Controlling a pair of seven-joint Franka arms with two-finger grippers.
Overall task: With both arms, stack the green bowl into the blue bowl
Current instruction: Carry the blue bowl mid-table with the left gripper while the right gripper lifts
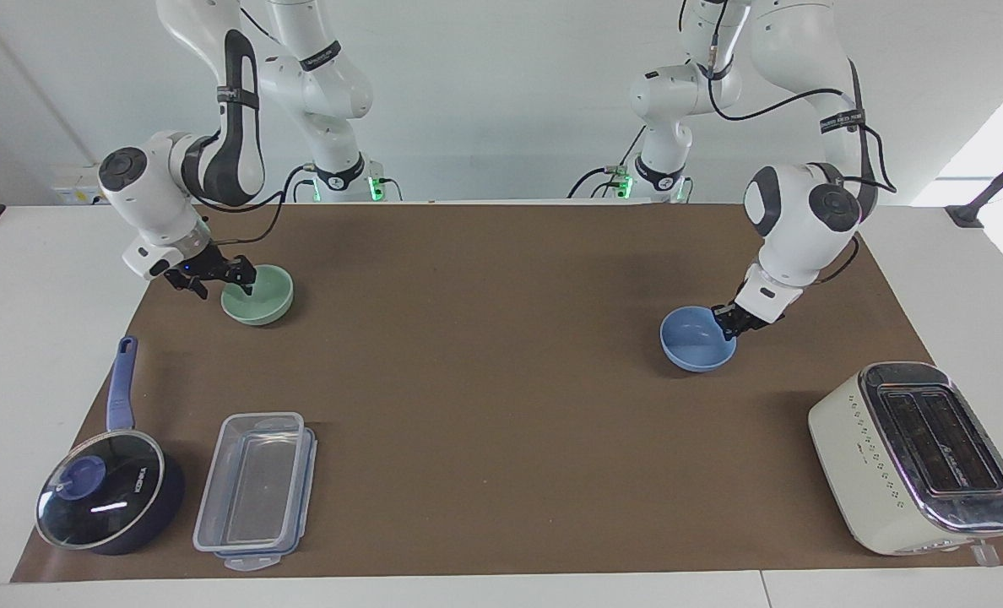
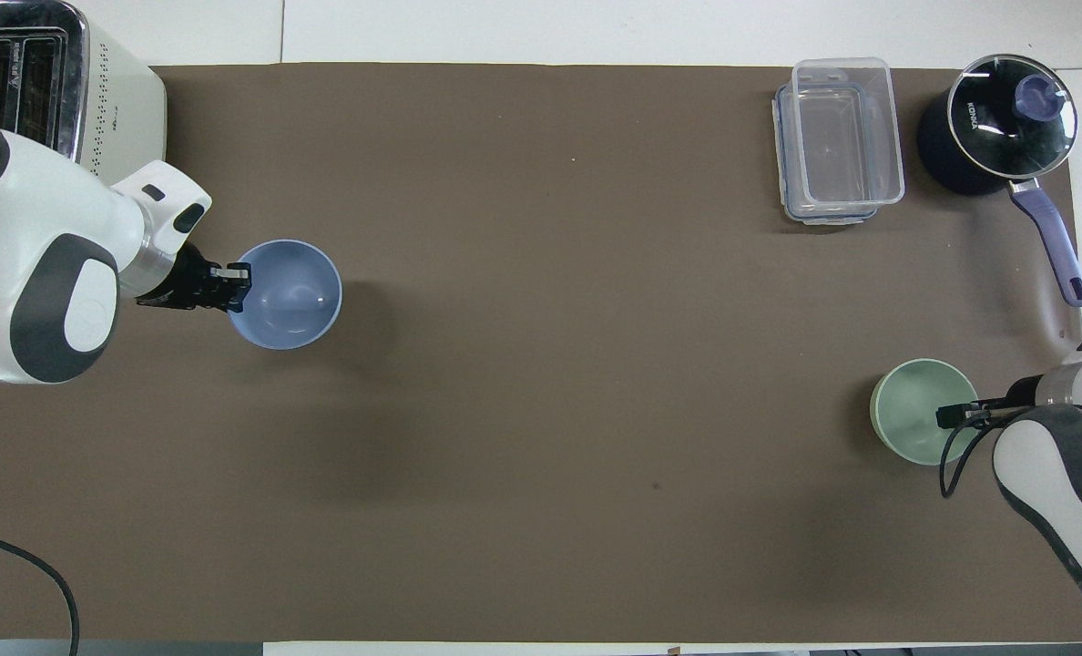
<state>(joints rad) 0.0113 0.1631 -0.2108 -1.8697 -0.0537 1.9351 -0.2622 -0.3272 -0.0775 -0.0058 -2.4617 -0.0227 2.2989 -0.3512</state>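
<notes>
The blue bowl (image 1: 691, 342) hangs a little above the brown mat at the left arm's end; it also shows in the overhead view (image 2: 290, 296). My left gripper (image 1: 728, 325) (image 2: 236, 278) is shut on its rim. The green bowl (image 1: 265, 300) (image 2: 910, 415) sits on the mat at the right arm's end. My right gripper (image 1: 224, 283) (image 2: 946, 417) is open and low at its rim, one finger inside the bowl and one outside.
A cream toaster (image 1: 915, 456) (image 2: 49, 82) stands farther from the robots than the blue bowl. A clear plastic container (image 1: 252, 490) (image 2: 837, 137) and a dark blue saucepan with a glass lid (image 1: 105, 498) (image 2: 996, 128) lie farther out than the green bowl.
</notes>
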